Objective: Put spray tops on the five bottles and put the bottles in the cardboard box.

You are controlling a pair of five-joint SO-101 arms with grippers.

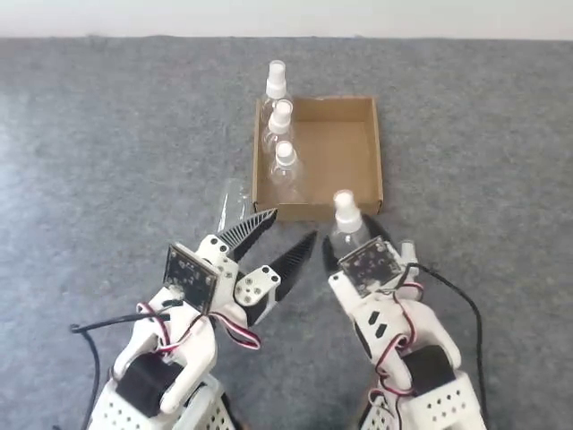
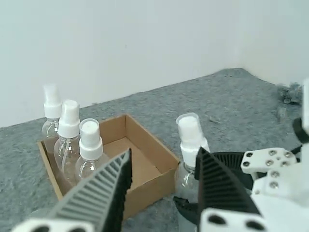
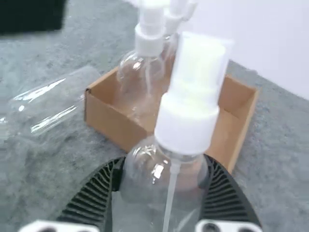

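The right gripper [image 1: 354, 249] clamps an upright spray-topped bottle [image 1: 346, 218] just before the near wall of the cardboard box [image 1: 380, 152], three topped bottles [image 1: 281, 121] stand in a row at its left wall, and the left gripper [image 1: 294, 224] is wide open, holding nothing.

A grey, carpet-like table [image 1: 107, 134] carries the cardboard box [image 1: 340, 154]. A clear bottle [image 1: 235, 201] lies on its side just beside the box.

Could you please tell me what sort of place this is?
Probably a robotics lab or test bench: two small wired robot arms, a grey carpeted surface, and a bare white wall.
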